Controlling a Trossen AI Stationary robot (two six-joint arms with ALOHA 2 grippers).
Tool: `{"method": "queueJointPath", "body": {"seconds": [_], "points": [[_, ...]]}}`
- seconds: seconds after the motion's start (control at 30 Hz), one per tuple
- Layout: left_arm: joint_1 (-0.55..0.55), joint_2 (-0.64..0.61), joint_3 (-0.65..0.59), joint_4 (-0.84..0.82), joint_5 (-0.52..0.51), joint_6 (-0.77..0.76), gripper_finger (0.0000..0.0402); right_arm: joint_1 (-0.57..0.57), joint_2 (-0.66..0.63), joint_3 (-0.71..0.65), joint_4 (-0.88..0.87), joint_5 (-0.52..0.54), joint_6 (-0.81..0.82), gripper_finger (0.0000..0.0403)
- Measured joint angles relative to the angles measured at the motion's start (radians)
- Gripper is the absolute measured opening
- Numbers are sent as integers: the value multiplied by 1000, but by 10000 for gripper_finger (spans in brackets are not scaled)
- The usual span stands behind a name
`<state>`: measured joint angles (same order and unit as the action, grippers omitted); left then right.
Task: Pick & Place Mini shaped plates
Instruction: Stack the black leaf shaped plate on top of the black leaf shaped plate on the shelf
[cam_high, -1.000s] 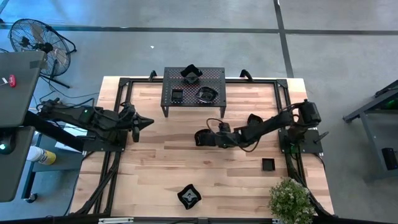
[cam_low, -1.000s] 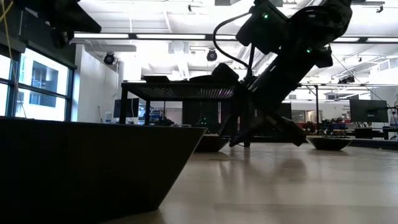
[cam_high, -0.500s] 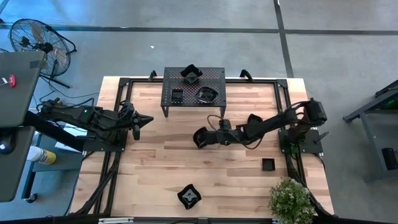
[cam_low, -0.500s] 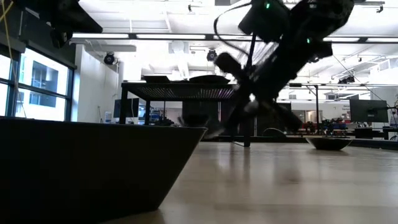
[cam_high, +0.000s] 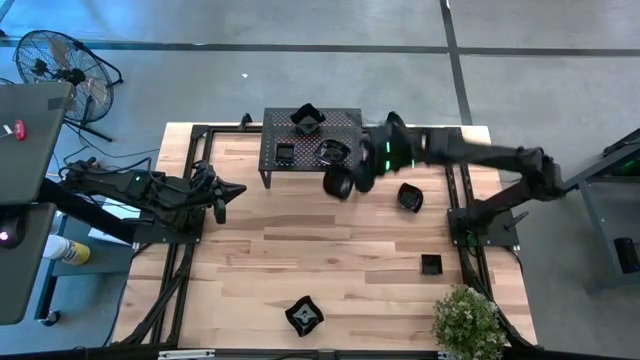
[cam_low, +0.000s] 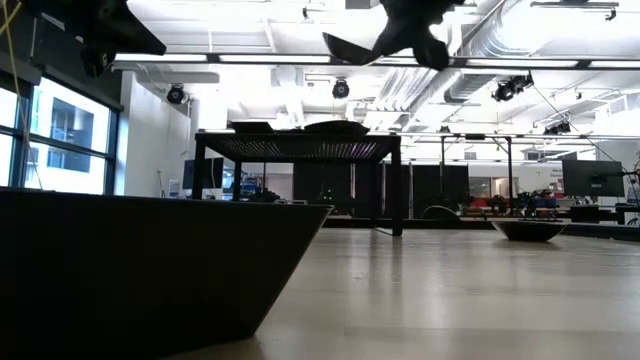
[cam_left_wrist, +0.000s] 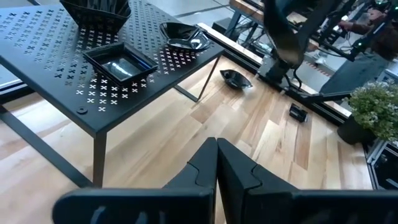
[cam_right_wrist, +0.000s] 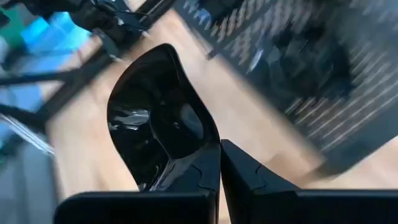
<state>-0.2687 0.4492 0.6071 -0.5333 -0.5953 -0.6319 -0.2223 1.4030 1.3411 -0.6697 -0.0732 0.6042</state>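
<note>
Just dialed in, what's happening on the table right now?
The right gripper is shut on a black plate, held in the air beside the perforated rack, which already carries three plates. The left gripper waits shut at the table's left side. Three more plates sit on the wooden table.

Rack (cam_high: 311, 132) top holds three plates (cam_high: 306, 119), its back right corner bare; open wood lies between rack and front plate (cam_high: 304, 316)
</note>
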Motion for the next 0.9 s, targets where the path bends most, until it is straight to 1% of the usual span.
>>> {"method": "queueJointPath", "body": {"seconds": [0.13, 0.23, 0.37, 0.5, 0.63, 0.77, 0.9], "points": [[0, 0, 0, 0, -3, 7, 1, -175, 128, 267, -220, -101, -355, 2], [0, 0, 0, 0, -2, 7, 1, -263, 269, 462, -350, -130, -588, 1], [0, 0, 0, -2, -2, 7, 1, -319, 454, 695, -481, -191, -863, 1], [0, 0, 0, -19, 9, 7, 1, -329, 594, 865, -581, -194, -1072, 1], [0, 0, 0, -41, 16, 6, 1, -327, 681, 945, -648, -184, -1219, 1], [0, 0, 0, -80, 17, 6, 1, -319, 706, 941, -647, -133, -1287, 1], [0, 0, 0, -94, 18, -1, 1, -310, 706, 913, -633, -94, -1303, 7]]}}
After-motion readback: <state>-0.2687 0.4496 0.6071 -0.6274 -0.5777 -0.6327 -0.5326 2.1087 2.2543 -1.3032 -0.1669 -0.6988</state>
